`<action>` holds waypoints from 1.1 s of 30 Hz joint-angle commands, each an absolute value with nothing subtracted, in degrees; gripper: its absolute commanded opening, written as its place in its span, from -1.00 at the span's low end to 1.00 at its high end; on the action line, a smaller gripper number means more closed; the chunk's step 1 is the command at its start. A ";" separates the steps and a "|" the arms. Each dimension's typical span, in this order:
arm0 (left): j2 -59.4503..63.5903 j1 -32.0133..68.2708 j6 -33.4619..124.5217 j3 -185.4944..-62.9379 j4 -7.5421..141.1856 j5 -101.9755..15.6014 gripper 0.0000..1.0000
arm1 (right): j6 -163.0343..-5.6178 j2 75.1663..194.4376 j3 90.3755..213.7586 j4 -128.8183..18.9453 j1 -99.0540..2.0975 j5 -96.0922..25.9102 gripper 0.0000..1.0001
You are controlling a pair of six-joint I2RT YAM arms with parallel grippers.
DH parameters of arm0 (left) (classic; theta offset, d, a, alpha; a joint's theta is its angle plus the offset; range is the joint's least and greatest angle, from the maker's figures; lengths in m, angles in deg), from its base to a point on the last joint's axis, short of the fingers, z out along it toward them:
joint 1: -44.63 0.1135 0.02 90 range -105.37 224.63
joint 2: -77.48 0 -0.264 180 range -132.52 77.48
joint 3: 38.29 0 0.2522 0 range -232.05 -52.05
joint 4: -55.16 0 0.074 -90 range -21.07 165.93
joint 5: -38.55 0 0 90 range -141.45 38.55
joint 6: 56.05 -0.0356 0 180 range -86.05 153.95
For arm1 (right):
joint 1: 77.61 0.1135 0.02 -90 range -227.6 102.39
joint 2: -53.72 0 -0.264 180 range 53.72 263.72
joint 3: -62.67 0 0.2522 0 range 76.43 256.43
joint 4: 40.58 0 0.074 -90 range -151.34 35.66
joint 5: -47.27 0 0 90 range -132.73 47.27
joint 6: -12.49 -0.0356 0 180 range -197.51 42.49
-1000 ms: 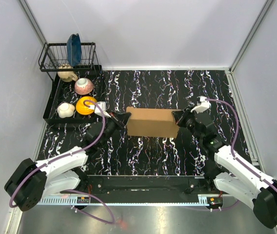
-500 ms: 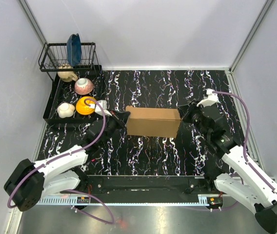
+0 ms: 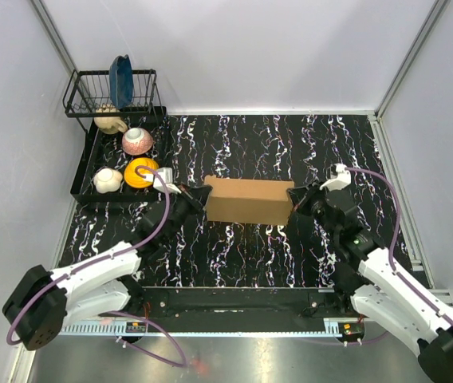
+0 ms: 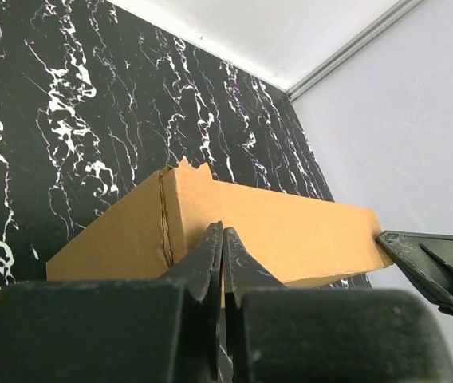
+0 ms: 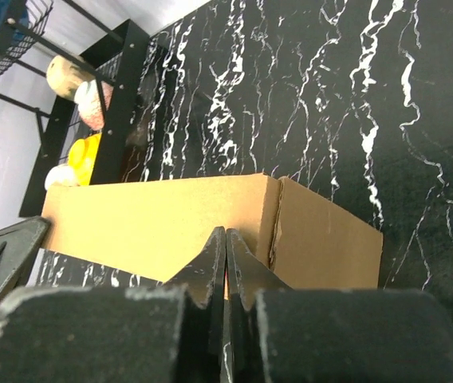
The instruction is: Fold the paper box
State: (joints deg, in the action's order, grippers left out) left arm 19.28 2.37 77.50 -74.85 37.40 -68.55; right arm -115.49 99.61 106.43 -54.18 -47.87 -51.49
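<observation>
1 plain brown corrugated cardboard box, folded to a closed oblong, lay mid-way across the black white-veined marble-pattern tabletop, long side facing the arms. 1 left gripper: fingers pressed together, nothing held, tips at the box's left end. 1 right gripper: likewise closed and empty, at the right end.

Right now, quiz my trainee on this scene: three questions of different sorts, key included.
1. True or false: the paper box is a flat, unfolded sheet.
2. Where is the left pincer? A) at the box's left end B) at its right end C) above its top
3. Fill in: the left pincer and the right pincer are both ____ (open or shut).

Key: 1 false, it stands folded into a closed box shape; 2 A; 3 shut.
</observation>
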 commanded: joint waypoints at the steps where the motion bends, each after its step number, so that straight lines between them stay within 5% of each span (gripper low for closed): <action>1: 21.39 1.13 76.31 -70.51 52.13 -70.79 -1.00 | -117.41 97.94 102.10 -68.47 -47.81 -47.66 -0.93; 18: 46.43 -7.31 85.62 -59.87 70.75 -74.20 -1.00 | -124.17 79.59 99.28 -81.58 -47.72 -43.08 -0.79; 23: 56.79 -8.63 85.19 -62.67 81.20 -76.84 -0.99 | -124.09 73.16 101.13 -85.28 -47.72 -41.41 -0.27; 26: 64.08 -8.63 82.39 -66.09 82.20 -81.57 -0.75 | -123.83 69.28 103.85 -85.02 -47.72 -44.65 -0.02; 33: 55.70 -8.63 75.00 -75.07 79.56 -84.15 -0.18 | -120.85 80.94 107.19 -81.68 -47.72 -47.65 0.03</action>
State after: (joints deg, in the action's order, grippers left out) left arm 62.56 -8.41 80.01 -69.98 81.77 -81.84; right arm -123.23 73.75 105.34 -83.90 -47.72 -45.28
